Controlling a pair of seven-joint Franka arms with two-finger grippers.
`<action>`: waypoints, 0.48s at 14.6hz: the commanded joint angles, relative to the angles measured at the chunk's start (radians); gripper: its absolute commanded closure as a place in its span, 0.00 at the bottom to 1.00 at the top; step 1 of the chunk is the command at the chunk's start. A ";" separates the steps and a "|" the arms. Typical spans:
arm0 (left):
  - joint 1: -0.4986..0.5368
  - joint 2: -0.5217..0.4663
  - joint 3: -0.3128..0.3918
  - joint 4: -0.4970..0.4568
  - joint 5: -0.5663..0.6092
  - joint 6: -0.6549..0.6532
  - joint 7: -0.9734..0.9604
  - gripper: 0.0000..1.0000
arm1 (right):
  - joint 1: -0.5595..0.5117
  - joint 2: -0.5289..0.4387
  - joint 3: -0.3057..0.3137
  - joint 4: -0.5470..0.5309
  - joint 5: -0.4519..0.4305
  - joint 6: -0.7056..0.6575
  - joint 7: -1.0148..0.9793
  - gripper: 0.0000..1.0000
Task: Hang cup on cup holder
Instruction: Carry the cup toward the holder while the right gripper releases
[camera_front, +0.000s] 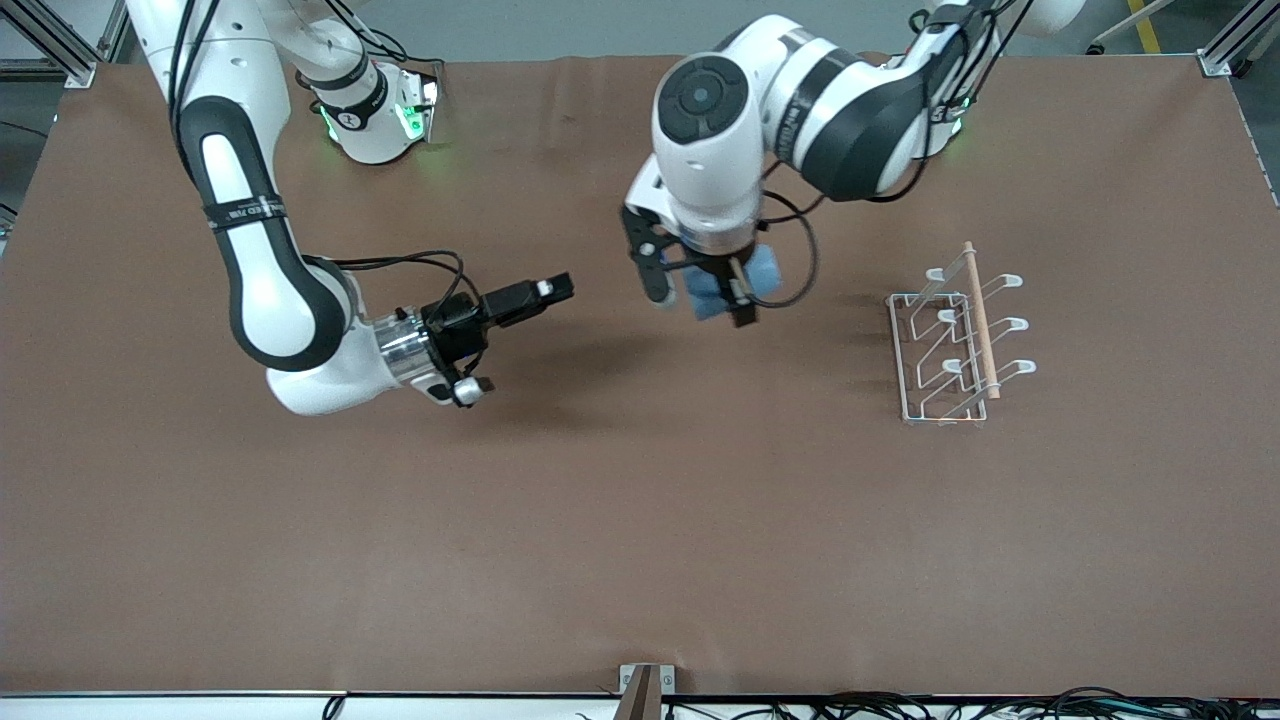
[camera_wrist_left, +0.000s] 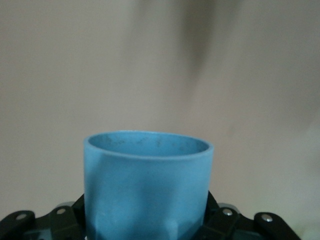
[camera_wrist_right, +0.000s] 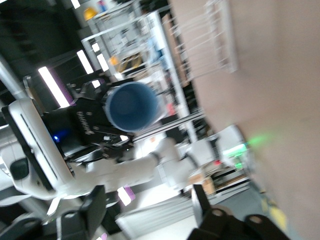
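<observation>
My left gripper is shut on the light-blue cup and holds it in the air over the middle of the table. In the left wrist view the cup fills the space between the jaws, its open mouth pointing away. The white wire cup holder with its wooden rod stands on the table toward the left arm's end, apart from the cup. My right gripper is open and empty, held on its side above the table toward the right arm's end. The right wrist view shows the cup and the holder farther off.
The brown table carries nothing else. A metal bracket sits at the table edge nearest the front camera, with cables along that edge.
</observation>
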 joint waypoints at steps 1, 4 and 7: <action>0.043 -0.016 -0.002 -0.003 0.123 -0.141 0.096 0.64 | -0.003 -0.102 -0.059 -0.051 -0.241 0.180 0.000 0.00; 0.057 -0.011 -0.002 -0.032 0.322 -0.286 0.144 0.64 | -0.038 -0.148 -0.103 -0.073 -0.478 0.296 0.000 0.00; 0.059 -0.010 -0.002 -0.135 0.536 -0.344 0.146 0.64 | -0.038 -0.203 -0.216 -0.076 -0.682 0.322 0.000 0.00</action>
